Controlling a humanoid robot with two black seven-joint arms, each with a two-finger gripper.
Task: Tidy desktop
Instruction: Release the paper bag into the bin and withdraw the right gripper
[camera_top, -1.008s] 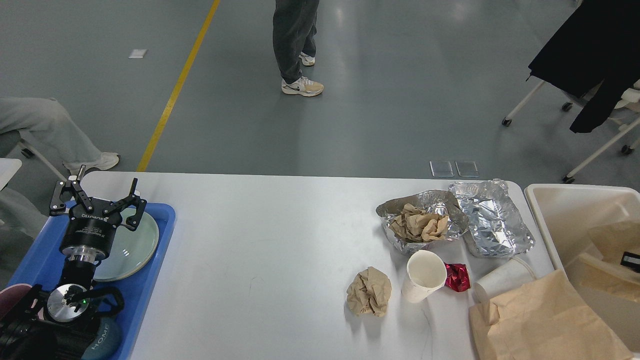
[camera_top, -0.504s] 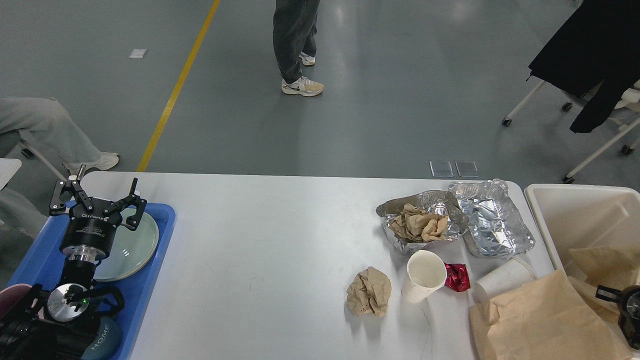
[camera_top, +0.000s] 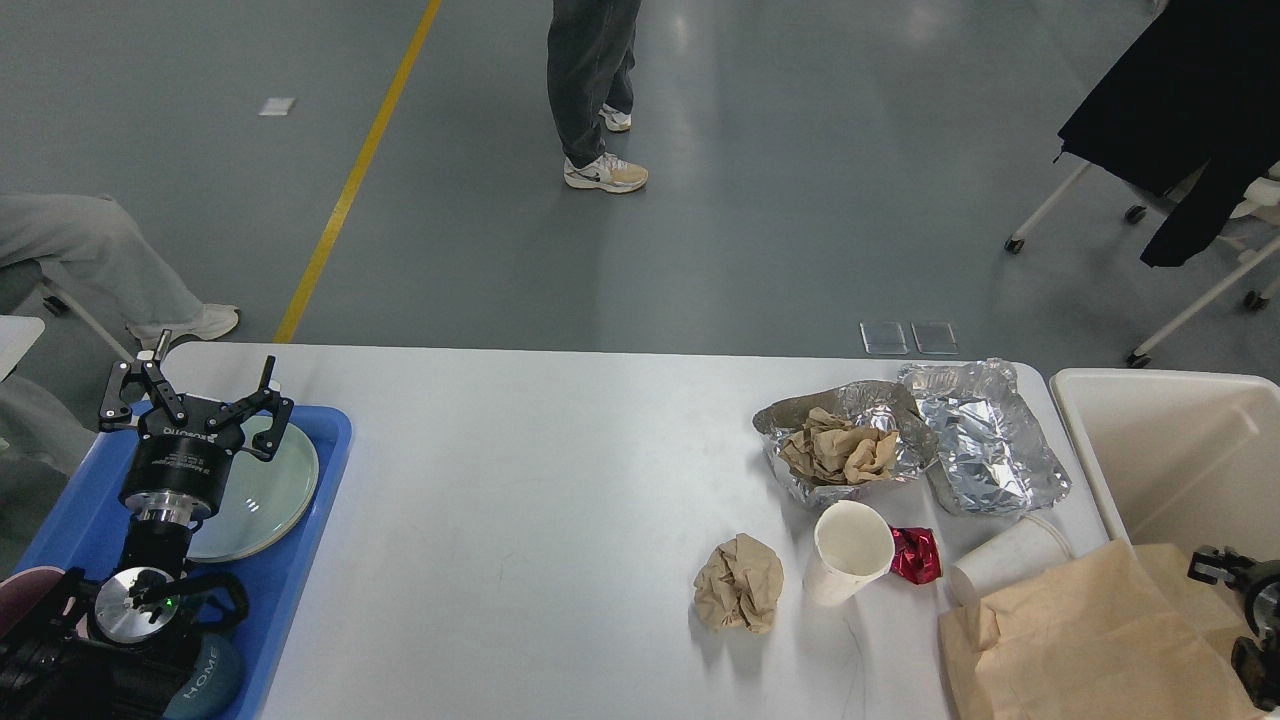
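The white desktop (camera_top: 520, 480) holds litter on its right half: a crumpled brown paper ball (camera_top: 740, 597), an upright white paper cup (camera_top: 850, 552), a red wrapper (camera_top: 915, 555), a second cup (camera_top: 1010, 570) lying on its side, and two foil trays (camera_top: 985, 440), one holding crumpled paper (camera_top: 840, 452). A brown paper bag (camera_top: 1080, 640) lies at the front right. My left gripper (camera_top: 197, 385) stands open above the plate at the left, holding nothing. Only a small dark part of my right gripper (camera_top: 1215, 565) shows at the right edge, over the bag and bin.
A blue tray (camera_top: 310, 560) at the left carries a pale green plate (camera_top: 270, 490). A cream bin (camera_top: 1180, 450) stands off the table's right end with brown paper in its near part. A person stands beyond the table; another sits at the left; chairs are at the far right.
My right arm has come into view at the right edge, and the brown paper in the bin has dropped lower toward the near side. The left arm has not moved.
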